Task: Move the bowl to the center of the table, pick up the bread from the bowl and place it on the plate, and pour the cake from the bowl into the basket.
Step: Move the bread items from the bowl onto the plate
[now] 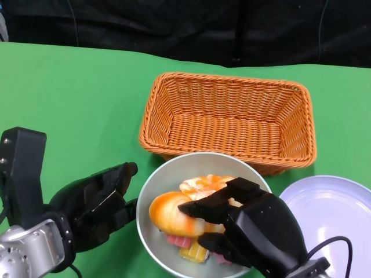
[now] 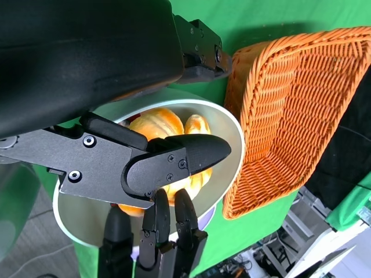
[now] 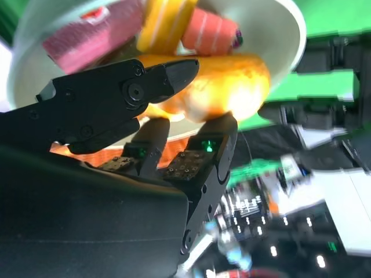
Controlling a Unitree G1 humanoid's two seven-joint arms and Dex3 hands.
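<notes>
The silver bowl (image 1: pixel 165 174) stands in front of the basket, near the table's front edge. In it lie an orange bread (image 1: pixel 165 211), a second golden pastry (image 1: pixel 200 185), and pink (image 1: pixel 177 240) and yellow (image 1: pixel 194 253) cake pieces. My right hand (image 1: pixel 249 226) reaches into the bowl from the right. In the right wrist view its thumb and fingers (image 3: pixel 145 87) pinch the bread (image 3: pixel 243 81) inside the bowl (image 3: pixel 284 35). My left hand (image 1: pixel 98 202) lies beside the bowl's left rim with fingers spread, holding nothing. The left wrist view shows my left hand (image 2: pixel 145 168) before the bowl (image 2: pixel 232 133).
An orange wicker basket (image 1: pixel 232 119) sits just behind the bowl, nearly touching it. A pale plate (image 1: pixel 336 214) lies to the right, next to my right forearm. Green tabletop (image 1: pixel 69 92) stretches to the left and back.
</notes>
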